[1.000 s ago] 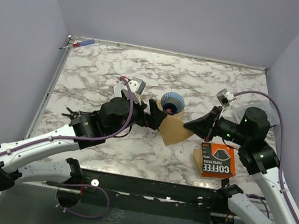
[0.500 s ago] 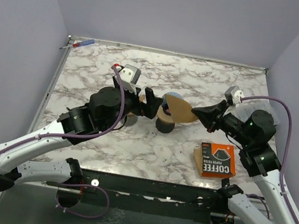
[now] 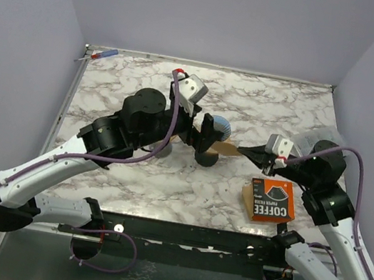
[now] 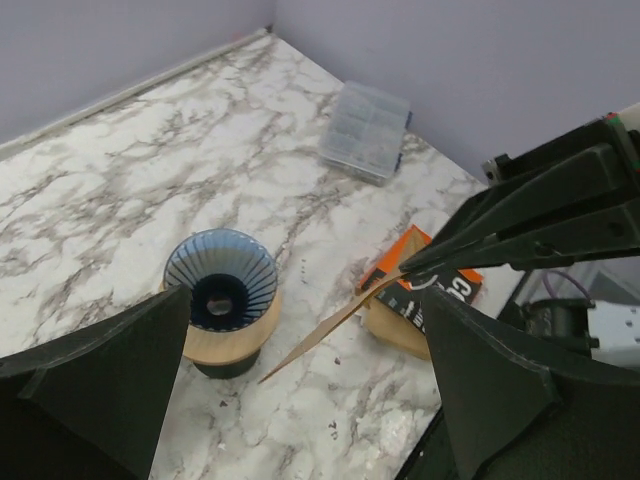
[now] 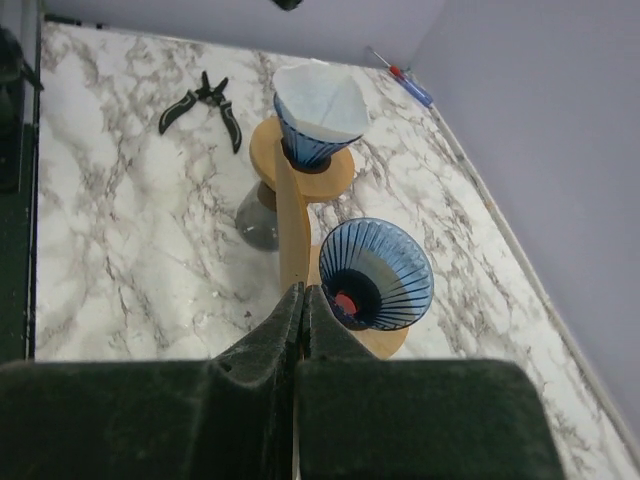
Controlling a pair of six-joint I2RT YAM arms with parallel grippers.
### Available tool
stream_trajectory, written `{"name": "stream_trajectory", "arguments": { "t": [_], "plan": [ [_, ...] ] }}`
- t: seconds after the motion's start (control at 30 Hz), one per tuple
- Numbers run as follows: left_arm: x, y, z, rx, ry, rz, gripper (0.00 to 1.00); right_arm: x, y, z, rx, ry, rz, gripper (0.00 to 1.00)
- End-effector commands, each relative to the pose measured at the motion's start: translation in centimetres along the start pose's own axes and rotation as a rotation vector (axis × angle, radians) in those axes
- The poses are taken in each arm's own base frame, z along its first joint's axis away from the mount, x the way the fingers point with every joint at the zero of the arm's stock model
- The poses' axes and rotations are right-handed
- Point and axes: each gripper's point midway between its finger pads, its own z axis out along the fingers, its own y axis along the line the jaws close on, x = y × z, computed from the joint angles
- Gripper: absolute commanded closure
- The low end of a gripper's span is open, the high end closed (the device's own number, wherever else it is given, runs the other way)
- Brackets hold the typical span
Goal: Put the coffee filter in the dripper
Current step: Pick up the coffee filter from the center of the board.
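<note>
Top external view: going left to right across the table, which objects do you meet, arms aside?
Screwdriver → blue dripper → orange coffee filter box. The paper filter overlaps the dripper, so it is omitted.

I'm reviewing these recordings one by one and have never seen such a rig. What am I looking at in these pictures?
Two robot arms are bolted at the near edge of a marble table. The wide picture looks down from above; the other two come from cameras on each wrist. The right gripper is shut on a brown paper coffee filter, near the empty blue dripper. The left gripper is open and holds nothing. Also on the table: an orange filter box, a second dripper with a white filter in it, pliers and a screwdriver.
</note>
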Motion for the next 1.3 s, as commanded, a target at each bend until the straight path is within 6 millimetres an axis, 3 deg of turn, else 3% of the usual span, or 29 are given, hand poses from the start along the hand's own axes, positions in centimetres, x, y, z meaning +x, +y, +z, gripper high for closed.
{"name": "stream_trajectory", "arguments": {
  "t": [0.0,0.17,0.27,0.5,0.73,1.1,1.27],
  "plan": [
    [2.5,-3.2,0.0,0.21,0.161,0.104,0.01,-0.2,3.4,-1.0,-0.194,-0.039,-0.26,1.0],
    [5.6,-4.4,0.7,0.304,0.292,0.127,0.05,-0.5,4.7,-1.5,-0.23,-0.084,-0.354,1.0],
    [7.2,-4.5,1.1,0.322,0.34,0.125,0.13,-0.5,4.9,-1.6,-0.242,-0.094,-0.373,1.0],
    [8.5,-4.9,1.0,0.364,0.375,0.13,0.29,-0.2,5.5,-1.6,-0.284,-0.085,-0.354,1.0],
    [10.5,-5.1,1.1,0.39,0.429,0.122,0.34,-0.4,5.5,-1.6,-0.282,-0.097,-0.356,1.0],
    [11.8,-4.6,1.4,0.375,0.46,0.123,0.34,-0.4,5.5,-1.4,-0.285,-0.098,-0.341,1.0],
    [9.6,-4.2,1.1,0.329,0.387,0.129,0.32,0.0,5.2,-1.3,-0.273,-0.082,-0.337,1.0]
  ]
}}
